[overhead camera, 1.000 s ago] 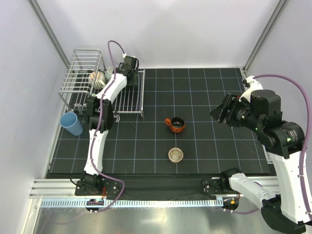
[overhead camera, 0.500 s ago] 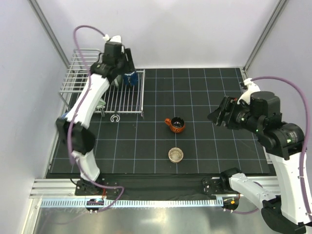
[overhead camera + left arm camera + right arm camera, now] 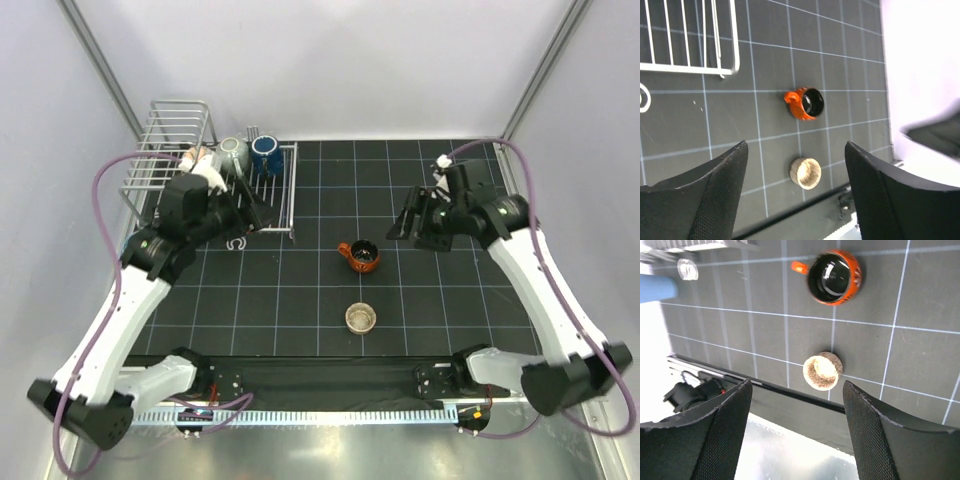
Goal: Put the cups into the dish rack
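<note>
Your left claw point(image 3: 243, 212) hangs over the near edge of the dish rack point(image 3: 165, 150). Its jaws stand wide apart with nothing between them; in its wrist view the small tan cup shows in the gap, down on the black gridded mat point(image 3: 450, 300), with the orange-brown mug just beyond it. Your right claw point(image 3: 407, 228) hovers over the right half of the mat and points toward the middle. It too is spread wide and holds nothing.

You have two cups out on the mat near the middle of the bench. The orange-brown mug point(image 3: 359, 256) stands upright, with its handle toward the rack side. The small tan cup point(image 3: 360, 318) stands upright closer to the arm bases, well apart from the mug. Both cups show in each wrist view, below and ahead of the open fingers, and neither claw touches them.

The rack sits in the far left corner. A grey cup point(image 3: 234, 153) and a dark blue cup point(image 3: 265, 155) sit side by side at the far end of its flat slatted part. A ribbed cream cup point(image 3: 200, 158) shows just left of the grey one, partly hidden by your left arm; you cannot tell which section it is in. The light blue tumbler point(image 3: 655, 289) lies at the left edge of the mat and shows only in the right wrist view.
</note>
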